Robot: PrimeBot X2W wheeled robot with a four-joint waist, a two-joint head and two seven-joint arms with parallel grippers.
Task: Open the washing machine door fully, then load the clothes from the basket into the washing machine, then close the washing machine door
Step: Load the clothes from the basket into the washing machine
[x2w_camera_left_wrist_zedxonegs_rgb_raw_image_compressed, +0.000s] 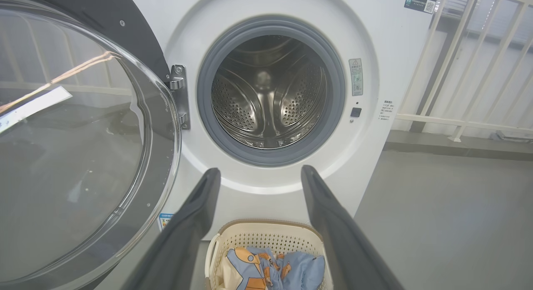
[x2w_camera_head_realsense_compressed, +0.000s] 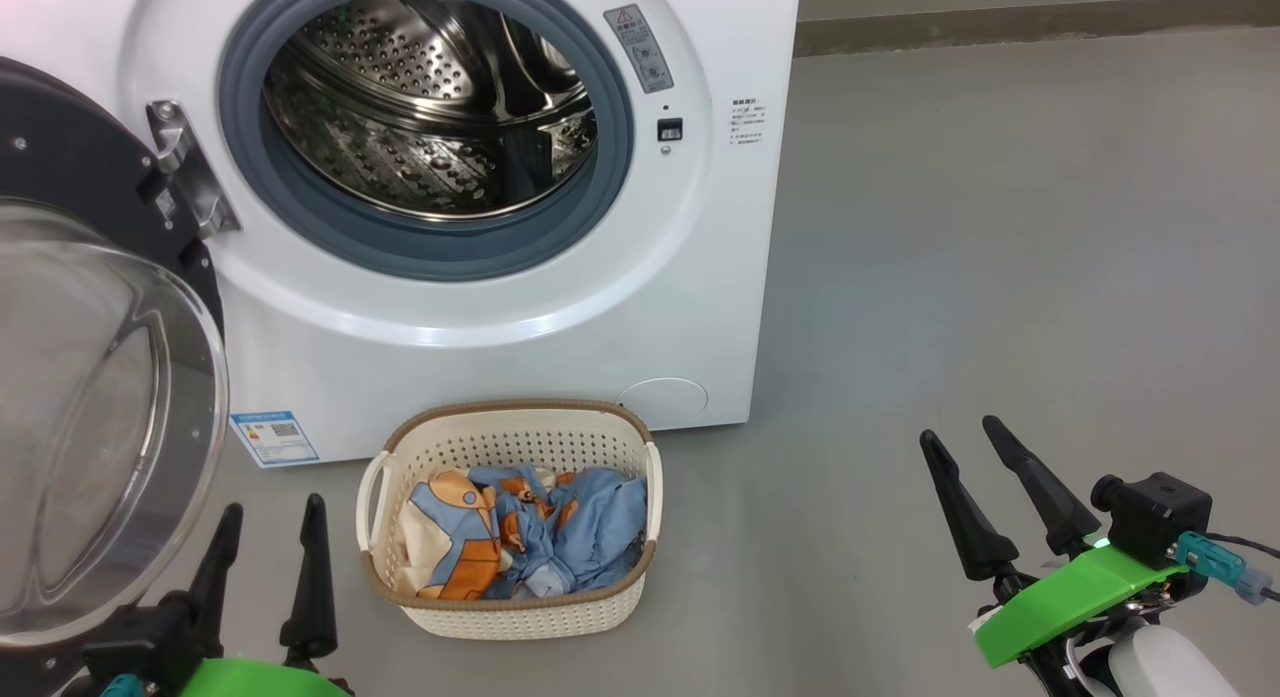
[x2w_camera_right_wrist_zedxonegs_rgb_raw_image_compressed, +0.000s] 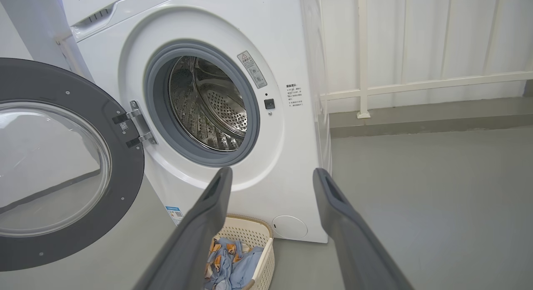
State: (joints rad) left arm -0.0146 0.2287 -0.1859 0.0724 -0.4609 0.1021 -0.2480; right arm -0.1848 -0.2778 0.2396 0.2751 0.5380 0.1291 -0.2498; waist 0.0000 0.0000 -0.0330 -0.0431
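Observation:
The white washing machine (x2w_camera_head_realsense_compressed: 520, 307) stands with its steel drum (x2w_camera_head_realsense_compressed: 430, 107) exposed. Its door (x2w_camera_head_realsense_compressed: 90, 407), black-rimmed with a clear glass bowl, hangs swung out to the left on a metal hinge (x2w_camera_head_realsense_compressed: 185, 167). On the floor in front sits the cream basket (x2w_camera_head_realsense_compressed: 510, 597) holding the blue, cream and orange clothes (x2w_camera_head_realsense_compressed: 520, 532). My left gripper (x2w_camera_head_realsense_compressed: 270, 517) is open, low at the left between door and basket. Off to the right, my right gripper (x2w_camera_head_realsense_compressed: 965, 432) is open above bare floor. Both wrist views show the drum (x2w_camera_left_wrist_zedxonegs_rgb_raw_image_compressed: 268, 94) (x2w_camera_right_wrist_zedxonegs_rgb_raw_image_compressed: 208, 102) and the basket (x2w_camera_left_wrist_zedxonegs_rgb_raw_image_compressed: 266, 240) (x2w_camera_right_wrist_zedxonegs_rgb_raw_image_compressed: 250, 236) between open fingers.
Grey floor (x2w_camera_head_realsense_compressed: 1000, 277) stretches to the right of the machine. A white railing (x2w_camera_left_wrist_zedxonegs_rgb_raw_image_compressed: 470, 73) and a low grey kerb (x2w_camera_right_wrist_zedxonegs_rgb_raw_image_compressed: 416, 123) run behind it. A blue label sticker (x2w_camera_head_realsense_compressed: 273, 437) sits at the machine's lower left corner.

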